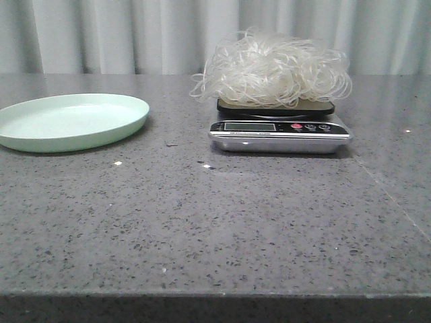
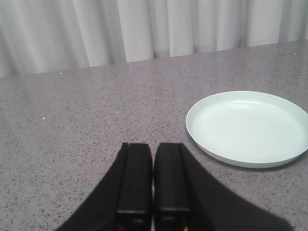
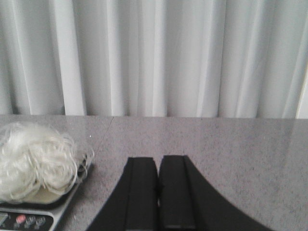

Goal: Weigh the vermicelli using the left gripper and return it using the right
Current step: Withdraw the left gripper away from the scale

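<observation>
The light was soft and even, and it seemed to come from above. The gray counter looked a bit shiny, with pale bright patches near the far right side. The pale green plate had a thin dark shadow under its front rim. The scale had a small shadow on its right, and its metal edge gave off a little glare. The vermicelli looked very bright, almost washed out in the right wrist view. Both black pincers, left and right, looked dark and a little fuzzy. The curtain showed soft gray stripes of shade.
</observation>
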Controlling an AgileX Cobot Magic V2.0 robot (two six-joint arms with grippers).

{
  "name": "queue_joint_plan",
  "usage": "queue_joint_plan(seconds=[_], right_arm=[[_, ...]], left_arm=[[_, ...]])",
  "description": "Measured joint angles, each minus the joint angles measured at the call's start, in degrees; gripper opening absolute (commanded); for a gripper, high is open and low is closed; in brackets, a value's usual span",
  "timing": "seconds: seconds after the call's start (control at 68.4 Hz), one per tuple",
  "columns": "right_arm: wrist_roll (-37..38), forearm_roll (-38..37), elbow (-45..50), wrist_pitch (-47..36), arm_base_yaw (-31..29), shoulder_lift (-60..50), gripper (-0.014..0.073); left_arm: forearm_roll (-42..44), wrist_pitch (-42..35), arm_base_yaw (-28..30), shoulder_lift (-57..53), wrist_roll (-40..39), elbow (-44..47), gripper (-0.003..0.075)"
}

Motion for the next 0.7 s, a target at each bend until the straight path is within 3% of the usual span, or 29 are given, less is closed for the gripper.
queue_joint_plan(seconds=[0.278,0.365,0.57,0.702], right_arm=[[-0.7,3.5,-28.2,14.4,5.2,23.3,0.0172],[-1.3,3.9,-36.1,18.7,8.4,31.1,0.0258],[-1.9,4.1,-50.5,25.2,16.5,47.7,0.0605],[-1.9,4.1,-55.4,26.4,20.6,57.1,0.0609]], left_arm=[[0.0,0.0,0.0,0.0,0.0,0.0,0.0134],[0.0,0.0,0.0,0.0,0.0,0.0,0.0134],[0.0,0.0,0.0,0.0,0.0,0.0,0.0134],[0.0,0.0,0.0,0.0,0.0,0.0,0.0134]])
